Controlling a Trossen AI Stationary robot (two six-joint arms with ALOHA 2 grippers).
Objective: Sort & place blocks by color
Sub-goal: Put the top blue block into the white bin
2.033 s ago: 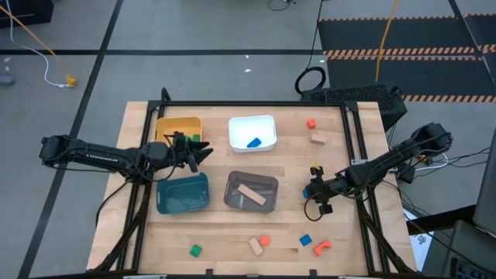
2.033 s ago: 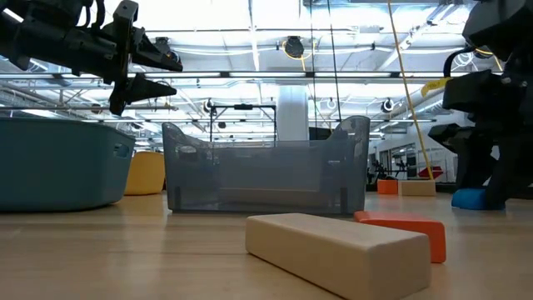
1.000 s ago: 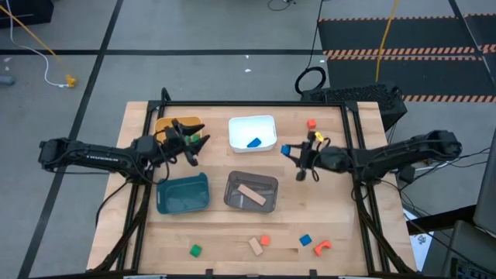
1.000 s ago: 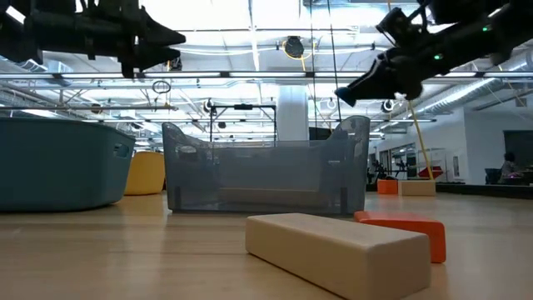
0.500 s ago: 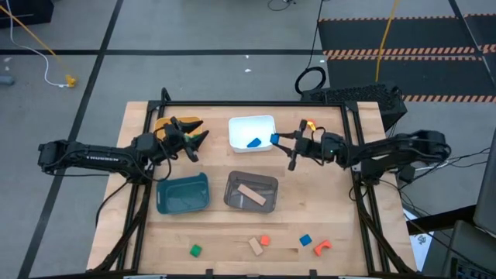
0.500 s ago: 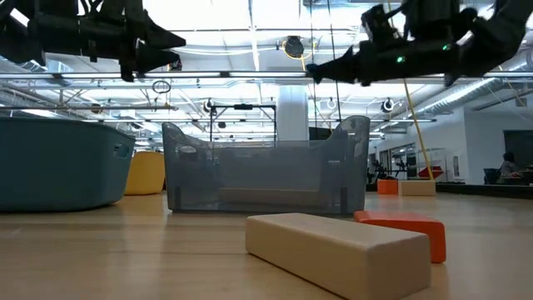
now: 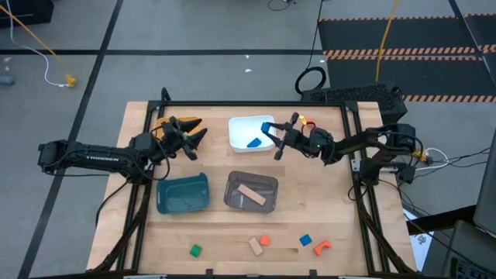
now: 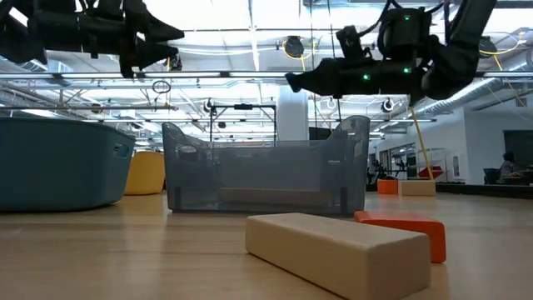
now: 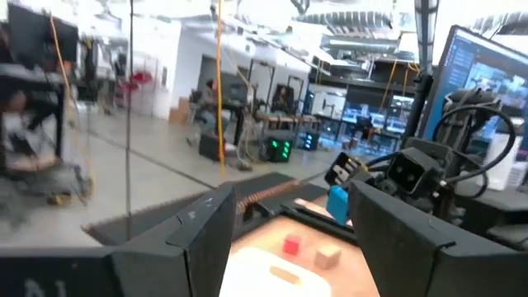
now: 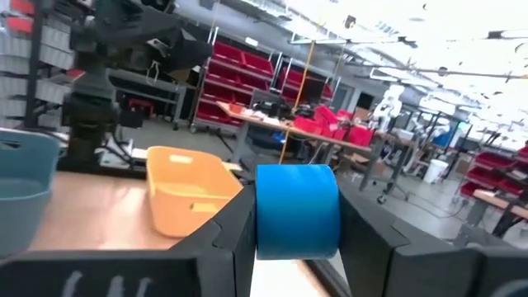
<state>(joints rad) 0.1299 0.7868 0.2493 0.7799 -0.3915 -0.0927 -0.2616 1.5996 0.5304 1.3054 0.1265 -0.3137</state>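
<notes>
Right claw [image 7: 270,130] carried blue block [image 7: 266,128] from table's right side to white bin [image 7: 252,133].

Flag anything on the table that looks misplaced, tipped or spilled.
Nothing stands out. The four bins sit upright; the white bin holds a blue block, the grey bin a tan bar. Unsorted blocks lie loose near the table's front edge.

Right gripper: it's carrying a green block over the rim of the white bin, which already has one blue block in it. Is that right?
Not quite: the block clamped in the right gripper is blue, not green, as the right wrist view shows. The rest stands: it hangs over the white bin rim, and one blue block lies inside.
</notes>
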